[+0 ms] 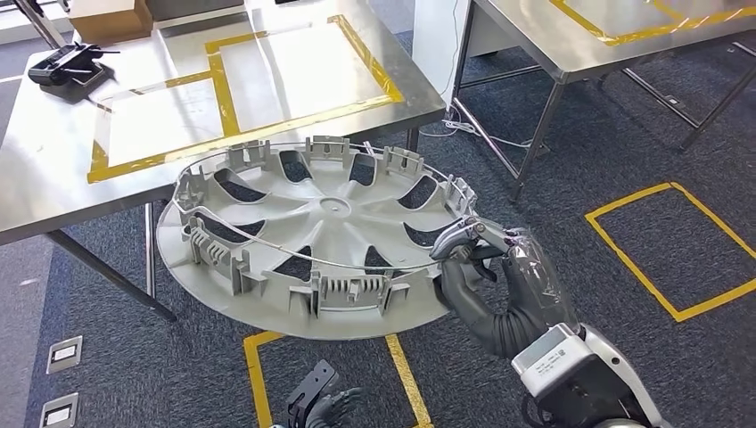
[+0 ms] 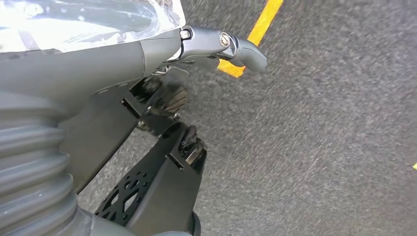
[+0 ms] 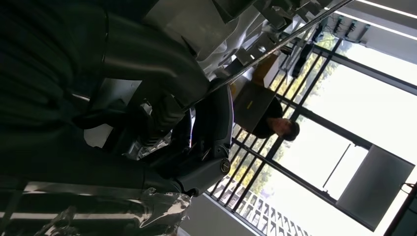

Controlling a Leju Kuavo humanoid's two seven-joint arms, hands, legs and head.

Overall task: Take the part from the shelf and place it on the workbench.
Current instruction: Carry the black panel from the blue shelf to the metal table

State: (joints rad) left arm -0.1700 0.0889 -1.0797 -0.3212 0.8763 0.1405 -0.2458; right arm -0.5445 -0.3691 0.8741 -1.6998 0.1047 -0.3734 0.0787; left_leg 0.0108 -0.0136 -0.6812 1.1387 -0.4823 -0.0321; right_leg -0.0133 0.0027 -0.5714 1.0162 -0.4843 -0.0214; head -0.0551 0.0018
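Right hand [image 1: 477, 259] grips the wheel cover [image 1: 312, 236]; wrist view adds a person [image 3: 280, 125].

Matt plastic part [image 1: 303, 241] (workbench [image 1: 53, 178]: glossy metal)

Black case [image 1: 62, 67], possibly a tool, beside cardboard box [image 1: 109, 18]; second table [image 1: 571, 40].

left robot hand [image 1: 323, 403] cut off by frame edge, carpet [image 2: 319, 147] blurred
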